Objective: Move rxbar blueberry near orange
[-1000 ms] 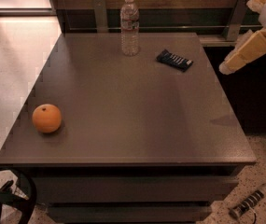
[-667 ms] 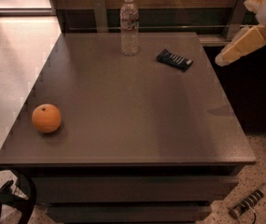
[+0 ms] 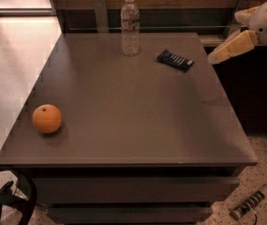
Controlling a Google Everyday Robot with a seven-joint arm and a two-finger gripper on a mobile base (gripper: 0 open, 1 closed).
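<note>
From my station I see the gripper (image 3: 221, 54) at the right edge of the view, hanging just past the table's (image 3: 137, 111) far right corner and above its surface, its cream-coloured tip angled down and to the left toward the tabletop. I cannot tell whether it is wide or narrow from here, and it holds nothing that I can see. The rxbar blueberry (image 3: 175, 60) lies flat on the far right part of the table, turned at a slant, near the gripper's tip but apart from it. The orange (image 3: 47, 118) sits by the near left edge, well apart from the bar, almost the whole tabletop between them. A clear water bottle (image 3: 130, 26) stands upright at the far edge, just left of the bar and not touching it. On the speckled floor at the lower right lies a power strip (image 3: 252, 202), and a dark looped object (image 3: 6, 200) shows at the lower left corner.
</note>
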